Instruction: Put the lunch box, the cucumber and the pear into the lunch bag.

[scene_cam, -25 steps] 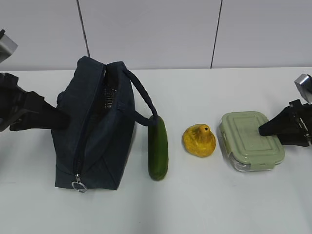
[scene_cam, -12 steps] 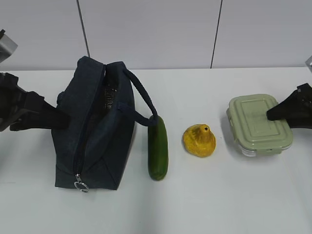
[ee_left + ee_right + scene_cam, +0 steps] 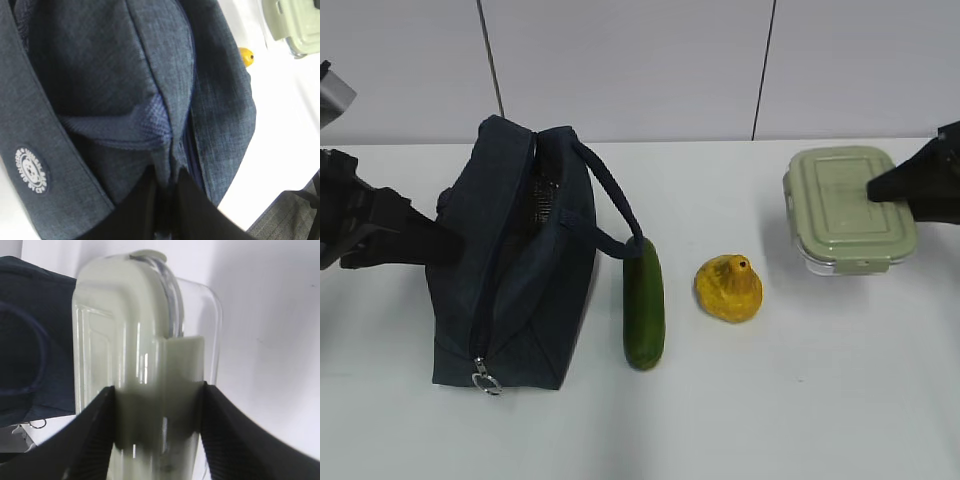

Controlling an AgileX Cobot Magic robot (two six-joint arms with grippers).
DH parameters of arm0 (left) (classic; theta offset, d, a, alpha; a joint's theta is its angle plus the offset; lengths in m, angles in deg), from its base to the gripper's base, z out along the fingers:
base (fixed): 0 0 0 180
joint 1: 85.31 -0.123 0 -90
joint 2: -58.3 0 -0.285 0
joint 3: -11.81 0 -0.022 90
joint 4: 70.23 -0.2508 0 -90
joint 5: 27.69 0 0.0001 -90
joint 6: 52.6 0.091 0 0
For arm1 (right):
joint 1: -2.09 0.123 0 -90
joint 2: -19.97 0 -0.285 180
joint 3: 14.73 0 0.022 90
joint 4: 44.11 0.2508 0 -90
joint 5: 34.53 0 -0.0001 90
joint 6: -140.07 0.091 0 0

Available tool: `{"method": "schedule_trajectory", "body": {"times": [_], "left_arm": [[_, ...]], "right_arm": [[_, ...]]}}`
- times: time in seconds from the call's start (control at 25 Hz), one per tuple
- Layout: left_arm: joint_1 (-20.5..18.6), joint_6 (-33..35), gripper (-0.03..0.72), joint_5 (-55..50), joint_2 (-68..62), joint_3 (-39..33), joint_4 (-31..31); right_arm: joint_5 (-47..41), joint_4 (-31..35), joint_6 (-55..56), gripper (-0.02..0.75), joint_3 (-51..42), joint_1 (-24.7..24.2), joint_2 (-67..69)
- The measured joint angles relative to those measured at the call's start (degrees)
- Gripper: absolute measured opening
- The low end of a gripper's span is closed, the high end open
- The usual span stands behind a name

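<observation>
Right then, my right jaws (image 3: pixel 159 432) were clamped across the lunch box (image 3: pixel 850 208), one finger (image 3: pixel 95 435) on the lid and the other underneath, gripping it at the near end only, and in the exterior view it sat lifted clear of the table (image 3: pixel 800 400) at the far right. My left jaws (image 3: pixel 167 200) were pinched together on a fold of the lunch bag (image 3: pixel 515 260), at its left side, seemingly to hold the mouth open.

What worried me most was that end-on hold. A glass bottom and a smooth lid give the fingers little to bite on, and with most of the box hanging out beyond them I judged it could tip or slide out on the way across. A fall from there would have landed on or near the pear (image 3: pixel 728 288).

Next was the opening itself. It showed as a narrow dark slot along the top of the bag, and the box looked about as wide as that slot, so I expected it could catch on the zipper edge or push the bag over. If my left pinch slipped off the fabric, the mouth would have sagged shut.

Between box and bag lay the pear, then the cucumber (image 3: pixel 644 303), whose upper end touched the bag's drooping handle (image 3: pixel 610 215). That handle arched beside the opening on the approach side, and I thought a low pass could snag it.
</observation>
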Motion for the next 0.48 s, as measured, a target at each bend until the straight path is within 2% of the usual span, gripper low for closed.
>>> {"method": "schedule_trajectory", "body": {"times": [0.48], "left_arm": [[0.00,0.14,0.003,0.00,0.00,0.00,1.18]], "right_arm": [[-0.80,8.46,0.75,0.391,0.64,13.83,-5.64]]}}
